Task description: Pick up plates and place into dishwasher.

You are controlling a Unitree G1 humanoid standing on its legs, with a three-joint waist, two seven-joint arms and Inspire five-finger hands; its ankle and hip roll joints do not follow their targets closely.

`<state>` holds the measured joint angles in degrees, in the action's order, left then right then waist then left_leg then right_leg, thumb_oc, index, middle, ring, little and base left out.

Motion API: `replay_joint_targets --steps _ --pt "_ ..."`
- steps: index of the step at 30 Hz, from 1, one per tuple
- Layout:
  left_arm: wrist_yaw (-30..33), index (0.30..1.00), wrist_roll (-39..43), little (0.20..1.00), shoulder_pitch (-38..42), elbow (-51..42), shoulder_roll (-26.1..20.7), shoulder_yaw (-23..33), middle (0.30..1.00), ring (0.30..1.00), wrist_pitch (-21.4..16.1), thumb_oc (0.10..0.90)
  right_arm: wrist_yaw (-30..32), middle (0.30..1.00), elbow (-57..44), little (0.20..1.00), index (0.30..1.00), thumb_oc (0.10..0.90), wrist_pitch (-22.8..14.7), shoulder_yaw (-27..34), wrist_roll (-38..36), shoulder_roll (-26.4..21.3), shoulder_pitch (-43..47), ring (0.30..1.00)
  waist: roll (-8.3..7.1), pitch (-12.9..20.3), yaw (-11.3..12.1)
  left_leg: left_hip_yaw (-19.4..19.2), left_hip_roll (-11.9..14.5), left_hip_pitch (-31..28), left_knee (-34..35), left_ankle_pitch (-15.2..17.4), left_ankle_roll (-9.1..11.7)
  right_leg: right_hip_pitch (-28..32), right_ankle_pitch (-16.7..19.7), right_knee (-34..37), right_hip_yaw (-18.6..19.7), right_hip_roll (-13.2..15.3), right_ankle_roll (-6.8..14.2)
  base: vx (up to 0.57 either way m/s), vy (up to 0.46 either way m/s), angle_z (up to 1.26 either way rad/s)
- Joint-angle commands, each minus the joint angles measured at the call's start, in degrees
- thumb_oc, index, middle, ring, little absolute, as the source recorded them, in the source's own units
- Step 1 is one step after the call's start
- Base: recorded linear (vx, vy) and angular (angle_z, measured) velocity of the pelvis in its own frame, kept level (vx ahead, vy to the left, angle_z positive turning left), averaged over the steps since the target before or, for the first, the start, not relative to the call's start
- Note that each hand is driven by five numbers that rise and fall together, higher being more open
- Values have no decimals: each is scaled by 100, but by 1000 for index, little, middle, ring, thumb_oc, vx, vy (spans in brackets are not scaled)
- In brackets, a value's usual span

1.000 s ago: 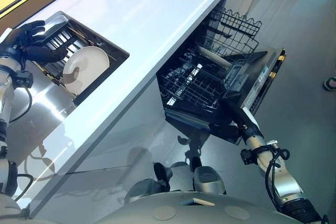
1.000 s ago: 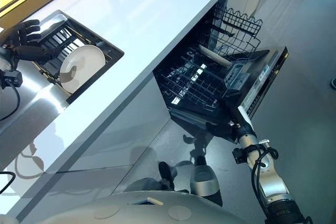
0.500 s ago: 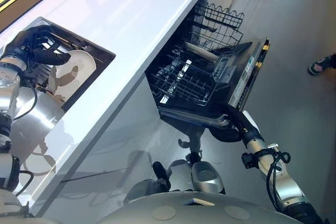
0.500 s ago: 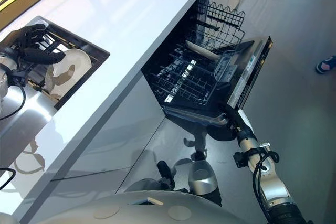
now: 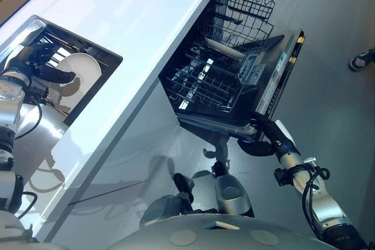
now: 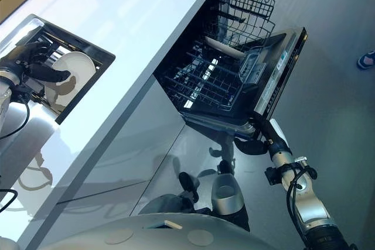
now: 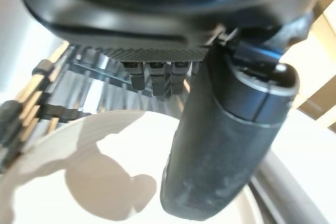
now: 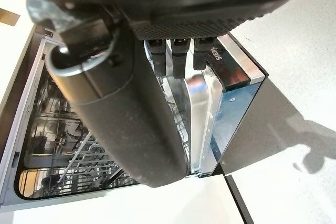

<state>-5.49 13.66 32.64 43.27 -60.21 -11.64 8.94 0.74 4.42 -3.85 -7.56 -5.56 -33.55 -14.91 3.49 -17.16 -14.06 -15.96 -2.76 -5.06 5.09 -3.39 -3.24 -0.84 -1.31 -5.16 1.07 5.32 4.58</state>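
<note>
Now left hand (image 5: 36, 65) open over plate (image 5: 79, 73), plate face up in sink rack (image 5: 55, 48)

Both arms are silver-grey metal tubes with dark collars at the wrists. The left hand (image 5: 36, 62) is black throughout, its thumb a thick matte cylinder with a rounded tip. The right hand (image 6: 262, 137) is black too, its back partly white, with a ribbed rubbery pad across the palm.
</note>
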Motion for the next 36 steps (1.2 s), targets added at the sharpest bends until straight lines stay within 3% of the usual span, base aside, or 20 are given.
replay_joint_targets --steps 1,8,11,14,16,17,18,19,20,28,36 --pt "235 900 -295 900 791 199 -471 239 900 900 -26 800 237 900 -385 900 900 800 -456 137 -72 -116 276 900 -1 261 8 147 -329 218 -797 937 -103 -912 575 -470 159 -61 495 -33 0 -1" --pt "49 900 -293 900 668 320 -539 336 900 900 19 800 254 900 -365 900 900 800 -512 210 -98 -135 272 900 -44 184 32 138 -311 267 -839 936 -89 -906 572 -402 133 -64 498 -20 -5 0" --pt "-341 900 42 900 574 254 -506 377 900 900 -19 800 258 900 -390 900 900 800 -492 223 -110 -117 264 900 -65 179 47 143 -303 267 -831 934 -86 -911 576 -386 119 -70 507 -4 -11 0" --pt "-1218 900 526 900 597 133 -442 264 900 900 90 800 241 900 -399 900 900 800 -461 242 -104 -108 253 900 -69 173 44 144 -299 250 -810 922 -90 -906 592 -385 102 -80 515 -4 -10 0" --pt "-1856 712 861 680 622 10 -437 127 712 712 186 580 192 900 -389 900 900 800 -464 296 -139 -125 244 900 -52 164 39 136 -292 227 -776 906 -93 -914 603 -379 99 -95 517 -6 -4 2" --pt "-2307 547 1175 488 604 -79 -455 37 547 547 207 388 146 900 -404 900 900 800 -462 347 -167 -147 211 900 -24 139 24 156 -295 187 -762 913 -96 -883 573 -381 86 -102 522 0 0 0" --pt "-2603 493 1330 425 566 -144 -459 1 493 493 247 325 129 900 -399 900 900 800 -479 364 -162 -148 196 900 -6 129 23 147 -294 172 -753 913 -96 -877 577 -373 77 -99 524 0 0 0" --pt "-2784 373 1450 285 522 -212 -461 -29 373 373 185 185 105 900 -379 900 900 800 -503 382 -171 -146 187 900 7 144 40 123 -294 181 -745 900 -94 -884 609 -348 81 -96 521 0 0 0" --pt "-2865 300 1607 200 482 -297 -457 -56 300 300 174 100 97 900 -380 900 900 800 -509 396 -179 -146 173 900 22 124 28 139 -297 143 -737 909 -98 -856 587 -361 65 -96 528 0 0 0" --pt "-2766 300 2587 200 246 -1139 -422 103 300 300 -42 100 21 900 -359 900 900 800 -486 314 -205 -20 196 900 108 282 142 177 -302 34 -631 866 -67 -638 449 -185 -48 -102 513 -19 -38 9" --pt "-2599 300 2597 200 251 -1099 -605 374 300 300 -114 100 29 900 -288 900 900 800 -445 36 -206 186 311 900 156 615 328 268 -262 -146 -452 820 -2 -243 269 61 -248 -126 462 -35 -94 5"
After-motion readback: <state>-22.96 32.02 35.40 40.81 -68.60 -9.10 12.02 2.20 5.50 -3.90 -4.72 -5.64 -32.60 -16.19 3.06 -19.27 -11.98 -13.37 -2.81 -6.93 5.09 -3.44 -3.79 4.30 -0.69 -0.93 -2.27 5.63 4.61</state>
